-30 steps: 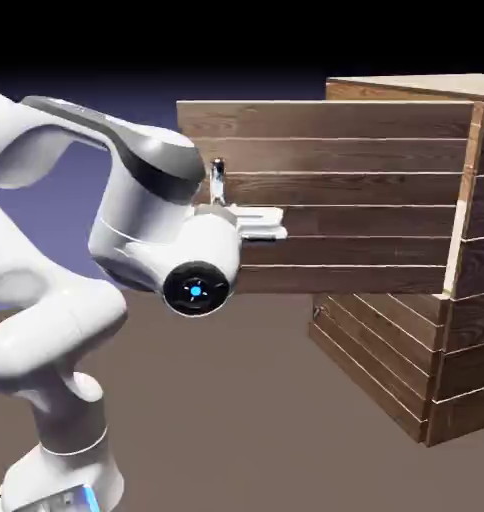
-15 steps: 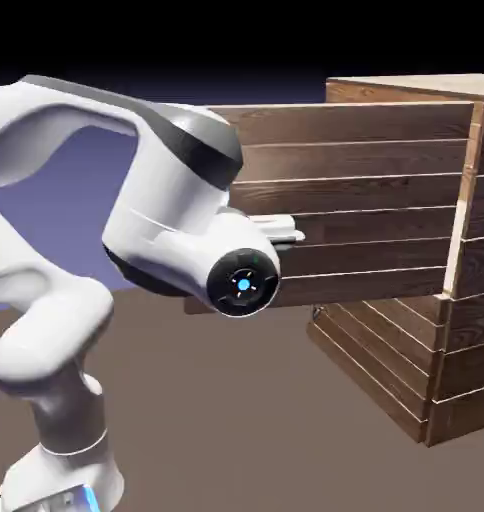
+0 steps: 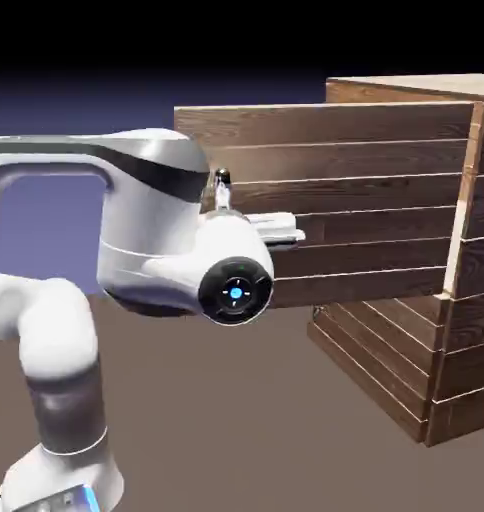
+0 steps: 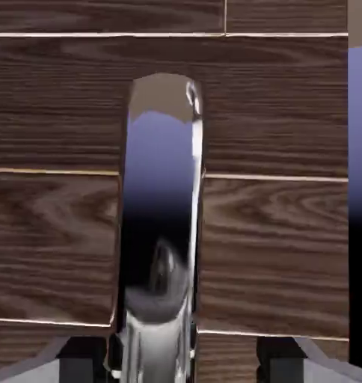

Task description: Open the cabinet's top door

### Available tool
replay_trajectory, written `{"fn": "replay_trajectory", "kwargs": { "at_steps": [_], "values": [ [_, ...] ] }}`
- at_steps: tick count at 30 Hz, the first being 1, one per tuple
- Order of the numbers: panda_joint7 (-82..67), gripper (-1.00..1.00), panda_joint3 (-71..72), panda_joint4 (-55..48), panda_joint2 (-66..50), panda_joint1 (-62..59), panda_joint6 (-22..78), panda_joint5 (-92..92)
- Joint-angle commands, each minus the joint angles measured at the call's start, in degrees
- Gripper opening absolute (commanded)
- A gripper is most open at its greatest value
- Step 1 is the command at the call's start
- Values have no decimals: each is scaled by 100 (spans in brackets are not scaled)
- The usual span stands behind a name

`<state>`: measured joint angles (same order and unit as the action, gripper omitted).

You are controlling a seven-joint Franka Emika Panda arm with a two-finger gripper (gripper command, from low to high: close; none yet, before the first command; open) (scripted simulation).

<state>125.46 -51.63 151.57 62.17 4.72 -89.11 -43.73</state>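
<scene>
Wrist bulk hides your gripper (image 3: 282, 229) beside the top door (image 3: 356, 190), swung out from the cabinet (image 3: 466, 330); fingers straddle the handle (image 4: 160, 224), grip impossible to judge.

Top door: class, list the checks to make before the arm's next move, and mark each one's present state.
1. Top door swung out from the cabinet: ok.
2. Handle lies between the fingertips in the hand view: ok.
3. Handle stands upright on the door: ok.
4. Pincer closed firmly on the handle: cannot tell.
5. Fingers aimed at the door face: ok.
</scene>
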Motion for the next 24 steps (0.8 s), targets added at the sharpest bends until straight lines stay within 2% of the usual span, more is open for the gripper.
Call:
{"fn": "replay_trajectory", "kwargs": {
  "at_steps": [1, 5, 9, 16, 24],
  "values": [
    [-66, -100, 28, 91, -105, -70, 47, -201],
    [-587, -100, 449, -42, -905, -813, 784, -623],
    [-926, -100, -16, -734, -1645, -553, 1625, -409],
    [-1736, -100, 832, -1041, -2863, -1858, 2755, -827],
    [-2593, -100, -293, -2493, -4421, -987, 4213, -424]
  ]
}}
